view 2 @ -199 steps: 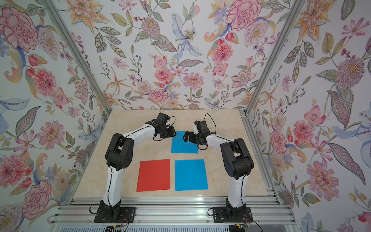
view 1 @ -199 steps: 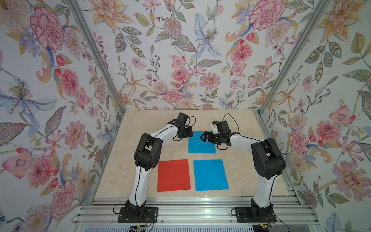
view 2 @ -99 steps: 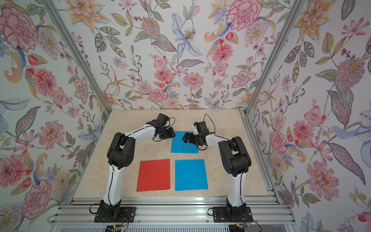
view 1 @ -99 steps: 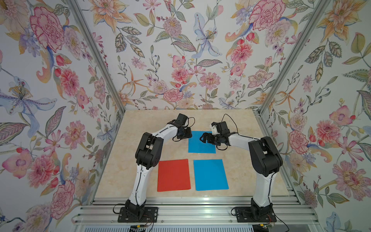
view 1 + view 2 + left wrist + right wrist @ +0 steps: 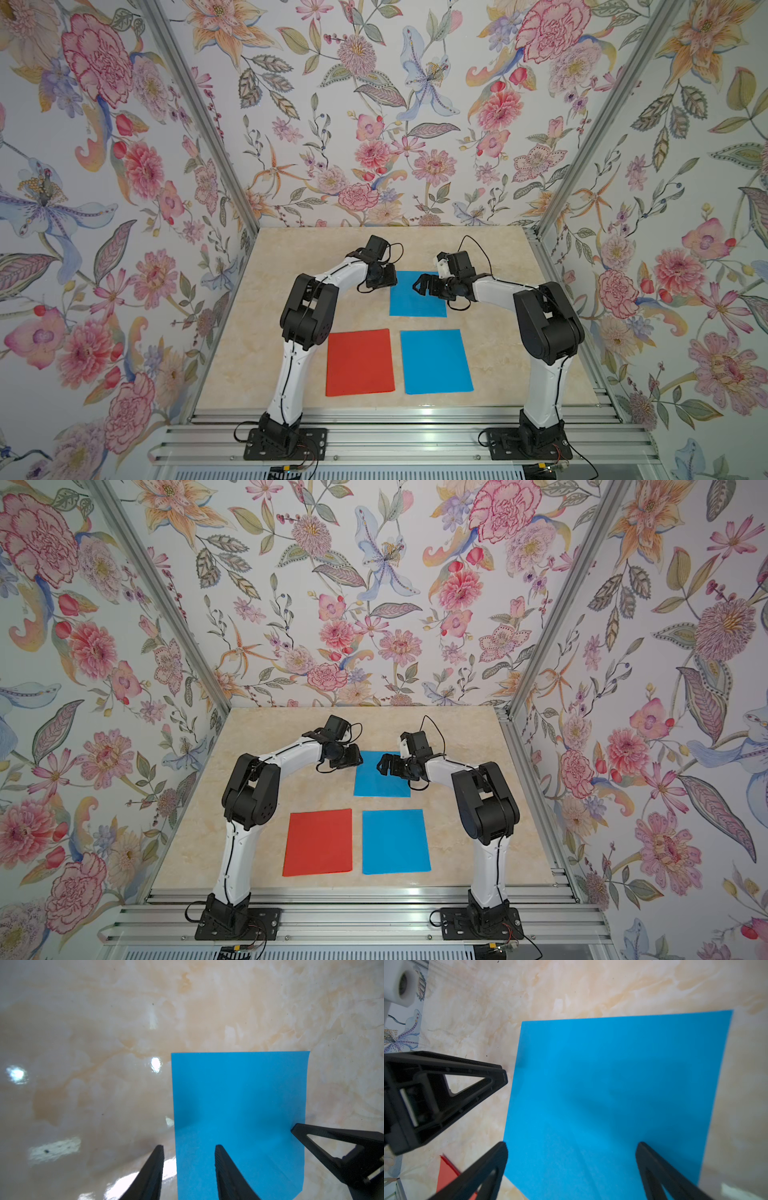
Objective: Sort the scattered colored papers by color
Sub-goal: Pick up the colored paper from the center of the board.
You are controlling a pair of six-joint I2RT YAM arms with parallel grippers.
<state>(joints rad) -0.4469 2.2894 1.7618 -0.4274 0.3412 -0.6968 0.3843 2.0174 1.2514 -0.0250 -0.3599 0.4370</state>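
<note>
- Marble tabletop (image 5: 415,245) held the far blue sheet (image 5: 417,297), beyond the red sheet (image 5: 359,361) and the near blue sheet (image 5: 436,361).
- Left gripper (image 5: 189,1147) had its jaws part-spread, straddling the far sheet's edge; right gripper (image 5: 572,1144) had its jaws spread wide over it.
- Likely best: pin one side, pinch the edge thinly, lift slowly.

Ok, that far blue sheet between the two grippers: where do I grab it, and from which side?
Probably its left edge near the far corner, coming from the left. The far blue sheet lies flat on the table, so only an edge can be pinched, and the open left gripper straddles that edge: one finger over table, one over paper.
</note>
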